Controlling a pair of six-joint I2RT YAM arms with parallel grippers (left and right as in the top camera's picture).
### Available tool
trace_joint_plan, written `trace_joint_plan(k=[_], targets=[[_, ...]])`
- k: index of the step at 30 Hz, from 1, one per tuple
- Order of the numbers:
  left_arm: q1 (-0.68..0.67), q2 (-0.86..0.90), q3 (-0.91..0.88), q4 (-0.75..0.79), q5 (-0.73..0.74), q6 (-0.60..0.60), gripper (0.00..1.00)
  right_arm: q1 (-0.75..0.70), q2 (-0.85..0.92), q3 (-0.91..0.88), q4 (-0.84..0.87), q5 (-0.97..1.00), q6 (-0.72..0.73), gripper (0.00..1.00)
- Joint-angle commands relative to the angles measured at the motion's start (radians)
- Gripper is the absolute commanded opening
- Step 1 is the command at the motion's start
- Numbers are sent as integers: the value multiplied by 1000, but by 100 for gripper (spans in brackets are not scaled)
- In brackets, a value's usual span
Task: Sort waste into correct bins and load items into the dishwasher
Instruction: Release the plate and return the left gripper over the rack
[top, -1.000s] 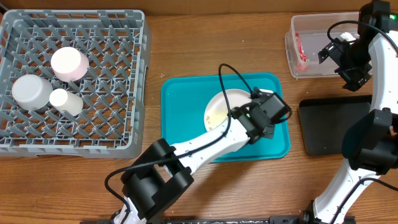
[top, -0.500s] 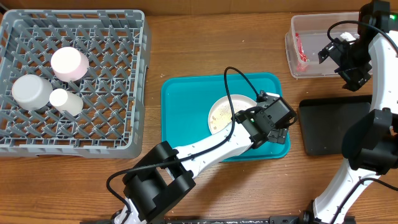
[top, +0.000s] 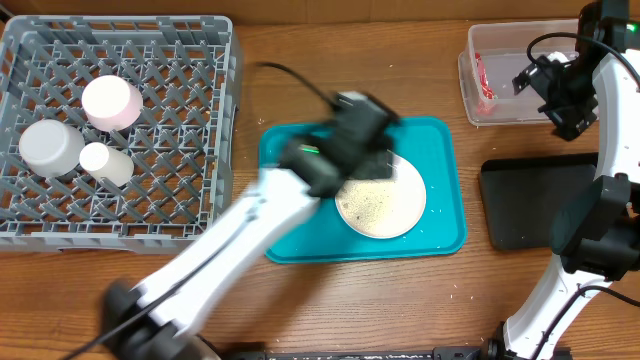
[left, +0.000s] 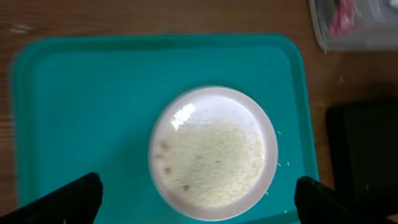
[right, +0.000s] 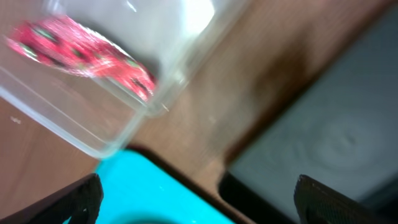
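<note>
Left pincer (left: 199, 205): spread wide, empty, poised over the teal tray (left: 74, 93). Round white plate (left: 213, 152), strewn with rice-like crumbs (left: 211, 165): flat on that tray, straight ahead, centred between the fingers; round, so no long axis to match. Right pincer (right: 199, 202): likewise spread, empty, well apart, beside the clear tub (top: 510, 60) holding the red wrapper (top: 484, 85). Nearer arm, by judgement: left; black tray (top: 530, 200) just right of the teal tray

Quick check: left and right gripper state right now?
left gripper: open, holding nothing, above the plate.
right gripper: open, holding nothing.
</note>
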Motion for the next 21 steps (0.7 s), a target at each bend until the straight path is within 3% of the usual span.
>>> trace_joint_plan(k=[1,5,10,15,17,21], targets=[[131,-92,16,-92,-45,2,100,3,-6,3,90,-6,3,100],[304,-134,16,-219,-62,2,100,4,-6,3,193,-135,4,100],[485,-122,12,-347,-63,87,100,12,-5,3,55,-465,-30,99],[631,-113,10,-393,-63,163,100,124,-5,2,-55,-462,-205,80],[675,-112,9,-392,-62,162,100,206,-5,2,-96,-422,-277,78],[750,-112,9,-372,-62,160,100,393,-5,2,-134,-256,-284,78]])
